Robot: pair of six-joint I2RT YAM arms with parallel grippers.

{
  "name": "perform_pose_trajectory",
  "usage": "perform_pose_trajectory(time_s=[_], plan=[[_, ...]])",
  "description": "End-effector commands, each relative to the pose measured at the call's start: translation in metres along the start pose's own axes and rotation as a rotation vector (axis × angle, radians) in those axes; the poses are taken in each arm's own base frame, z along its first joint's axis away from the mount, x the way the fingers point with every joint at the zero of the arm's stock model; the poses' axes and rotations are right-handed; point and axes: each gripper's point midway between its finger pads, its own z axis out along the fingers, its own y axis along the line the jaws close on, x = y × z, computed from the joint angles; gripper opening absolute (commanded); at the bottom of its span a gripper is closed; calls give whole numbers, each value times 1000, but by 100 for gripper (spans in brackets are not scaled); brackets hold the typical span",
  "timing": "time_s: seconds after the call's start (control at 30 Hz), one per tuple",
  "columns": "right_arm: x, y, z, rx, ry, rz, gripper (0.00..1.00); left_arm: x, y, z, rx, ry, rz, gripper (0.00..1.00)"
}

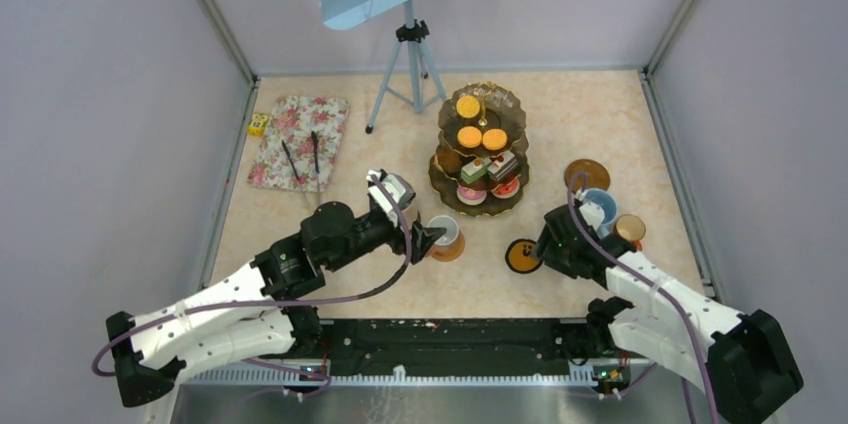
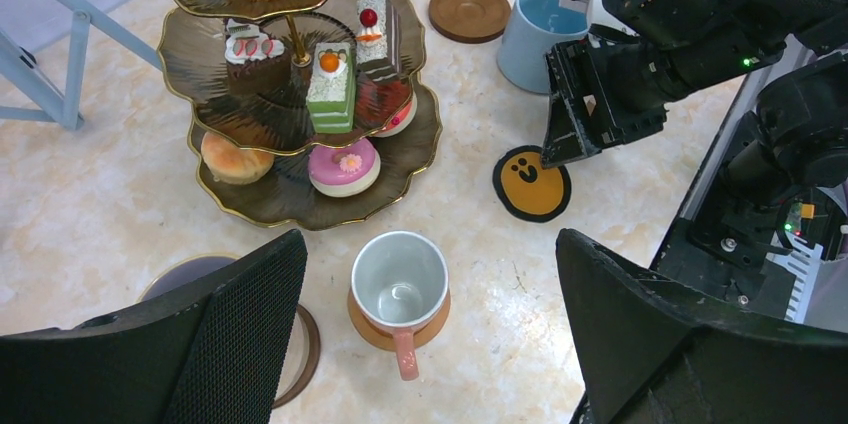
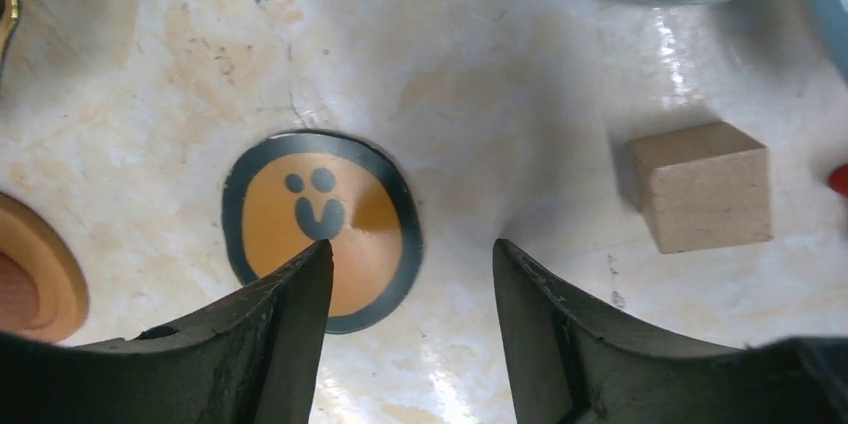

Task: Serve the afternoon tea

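The dark three-tier stand (image 1: 480,149) holds orange tarts on top and small cakes below; it also shows in the left wrist view (image 2: 300,104). My left gripper (image 1: 425,241) (image 2: 430,244) is open, its fingers either side of a small white mug (image 2: 400,284) (image 1: 443,234) that stands on an orange coaster, not touching it. My right gripper (image 1: 543,244) (image 3: 411,244) is open and low over a smiley-face coaster (image 3: 320,229) (image 1: 522,256), its left finger above the coaster's edge. The light blue mug (image 1: 598,209), a small orange-brown mug (image 1: 630,229) and a brown coaster (image 1: 587,175) are at the right.
A floral mat (image 1: 297,142) with black tongs lies far left, with a yellow object (image 1: 259,123) beside it. A tripod (image 1: 410,64) stands at the back. A wooden block (image 3: 703,184) lies right of my right fingers. A brown coaster ring (image 2: 300,344) is half hidden behind my left finger.
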Motion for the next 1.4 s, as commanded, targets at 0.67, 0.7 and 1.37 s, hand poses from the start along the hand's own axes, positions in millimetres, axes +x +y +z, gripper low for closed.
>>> perform_pose_trajectory(time_s=[0.67, 0.7, 1.37], plan=[[-31, 76, 15, -212, -80, -112, 59, -35, 2, 3, -25, -80, -26, 99], [-35, 77, 19, -220, -89, -112, 59, -35, 1, 4, -22, -80, -24, 99], [-44, 95, -8, -261, -114, -126, 57, -31, 1, 11, -19, -71, 6, 99]])
